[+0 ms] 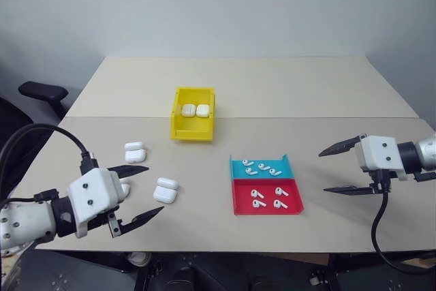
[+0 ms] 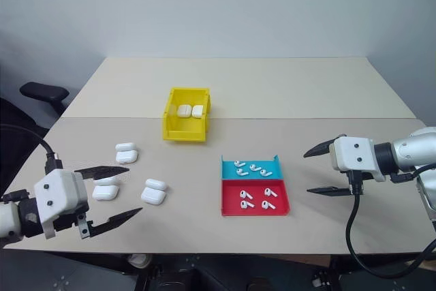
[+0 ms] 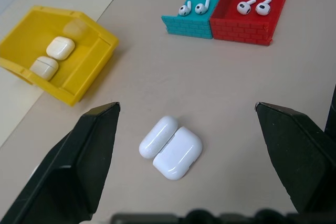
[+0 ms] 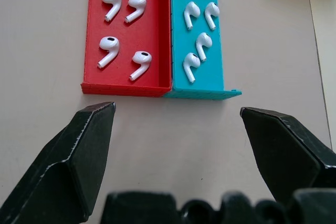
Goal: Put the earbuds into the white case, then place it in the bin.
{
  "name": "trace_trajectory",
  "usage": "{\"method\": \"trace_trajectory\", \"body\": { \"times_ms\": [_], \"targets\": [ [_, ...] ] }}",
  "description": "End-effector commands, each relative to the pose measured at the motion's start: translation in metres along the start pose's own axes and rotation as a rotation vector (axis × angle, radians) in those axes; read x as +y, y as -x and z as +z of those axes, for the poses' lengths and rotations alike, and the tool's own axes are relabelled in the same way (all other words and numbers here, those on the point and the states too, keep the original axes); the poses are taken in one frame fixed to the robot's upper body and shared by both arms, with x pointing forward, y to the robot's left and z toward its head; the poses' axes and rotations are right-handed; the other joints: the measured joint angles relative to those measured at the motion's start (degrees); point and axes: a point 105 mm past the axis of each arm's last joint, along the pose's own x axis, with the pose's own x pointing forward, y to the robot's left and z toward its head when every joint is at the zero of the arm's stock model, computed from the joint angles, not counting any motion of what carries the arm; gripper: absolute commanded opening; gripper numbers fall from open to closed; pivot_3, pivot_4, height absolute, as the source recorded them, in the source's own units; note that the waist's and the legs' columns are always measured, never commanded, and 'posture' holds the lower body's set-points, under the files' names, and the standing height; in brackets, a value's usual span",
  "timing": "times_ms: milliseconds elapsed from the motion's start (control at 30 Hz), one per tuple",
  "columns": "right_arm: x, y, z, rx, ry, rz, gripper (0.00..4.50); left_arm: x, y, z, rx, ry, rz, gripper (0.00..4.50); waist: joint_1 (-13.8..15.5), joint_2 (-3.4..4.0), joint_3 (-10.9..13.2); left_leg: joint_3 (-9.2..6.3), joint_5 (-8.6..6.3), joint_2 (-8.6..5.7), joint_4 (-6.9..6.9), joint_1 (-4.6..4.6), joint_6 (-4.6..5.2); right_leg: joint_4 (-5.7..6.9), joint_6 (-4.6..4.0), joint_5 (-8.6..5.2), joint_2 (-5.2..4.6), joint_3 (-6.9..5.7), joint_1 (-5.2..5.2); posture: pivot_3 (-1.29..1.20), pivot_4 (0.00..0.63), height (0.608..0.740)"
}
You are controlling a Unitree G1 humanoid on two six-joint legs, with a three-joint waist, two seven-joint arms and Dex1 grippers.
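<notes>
White plastic, the open white case (image 3: 171,146) lies on the bench (image 1: 204,189) directly ahead of the left claw (image 1: 136,192), long axis slanting across its gap. Both claws stand apart, empty. The right claw (image 1: 343,168) faces the earbuds (image 4: 123,35) in the red tray (image 4: 94,51) and blue tray (image 4: 227,45). The bin (image 1: 176,115) sits beyond. No writing is legible.

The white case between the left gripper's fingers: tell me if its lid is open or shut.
Open. The white case lies on the table with its lid swung back flat beside the body.
</notes>
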Motion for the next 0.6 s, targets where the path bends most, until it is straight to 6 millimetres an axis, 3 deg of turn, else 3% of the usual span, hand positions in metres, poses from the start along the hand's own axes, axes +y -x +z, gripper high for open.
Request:
{"method": "trace_trajectory", "body": {
  "times_ms": [33,333,600],
  "targets": [
    [-0.004,0.004,0.007,-0.006,0.046,-0.015,4.43,0.006,0.003,0.009,-0.008,-0.011,0.038,4.5,0.0,0.0,0.0,0.0,0.0,0.0,0.0,0.0,0.0,0.0,0.0,0.0,0.0,0.0,0.0,0.0,0.15,0.74],
    [-0.003,0.003,0.008,-0.006,0.046,-0.011,4.43,0.005,0.002,0.007,0.035,-0.029,0.076,4.5,-0.1,0.0,0.0,0.0,0.0,0.0,-0.01,0.0,0.0,0.0,0.0,0.0,0.0,0.0,-0.01,0.0,0.15,0.74],
    [-0.004,0.0,0.008,-0.012,0.038,-0.002,4.43,0.012,0.005,-0.003,0.205,-0.017,0.212,4.5,0.0,0.0,0.0,-0.01,0.0,0.0,-0.01,0.0,0.0,0.0,0.0,0.0,0.0,0.0,0.0,0.0,0.15,0.74]
  ]
}}
